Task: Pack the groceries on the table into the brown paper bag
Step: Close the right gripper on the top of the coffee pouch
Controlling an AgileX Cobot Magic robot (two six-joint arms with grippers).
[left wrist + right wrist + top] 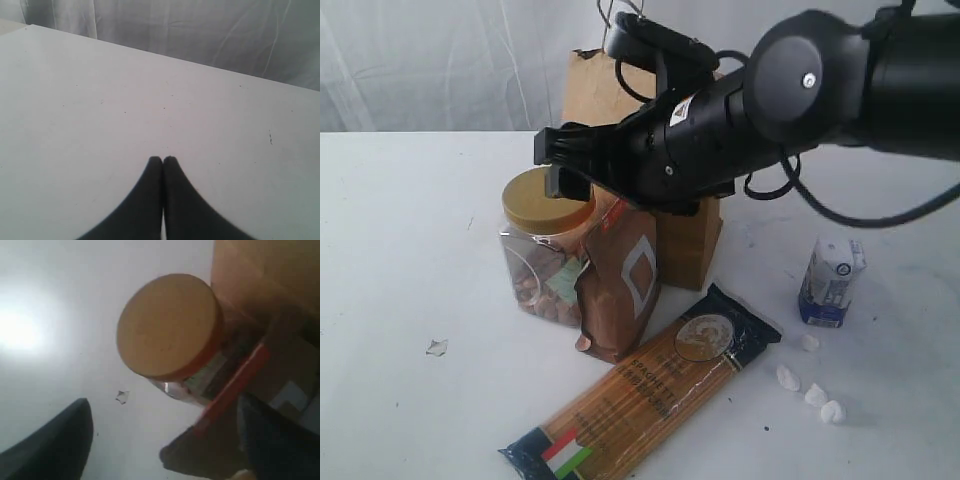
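Gold-lidded clear jar (535, 270), brown-filled, upright; right gripper (555, 168) spread over it, empty; left gripper (162, 161) closed, empty.

White counter (400, 240) with faint specks, gold-lidded clear jar (545, 255) upright, brown pouch (620, 290) touching it, brown paper bag (692, 245) behind, spaghetti pack (640, 400) flat in front, white-blue carton (831, 280) well apart, small white lumps (815, 392) nearby, tiny scrap (437, 347).

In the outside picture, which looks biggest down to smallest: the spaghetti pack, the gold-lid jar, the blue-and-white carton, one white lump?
1. spaghetti pack, though it lies nearest the camera
2. gold-lid jar, partly hidden by the brown pouch
3. blue-and-white carton
4. white lump
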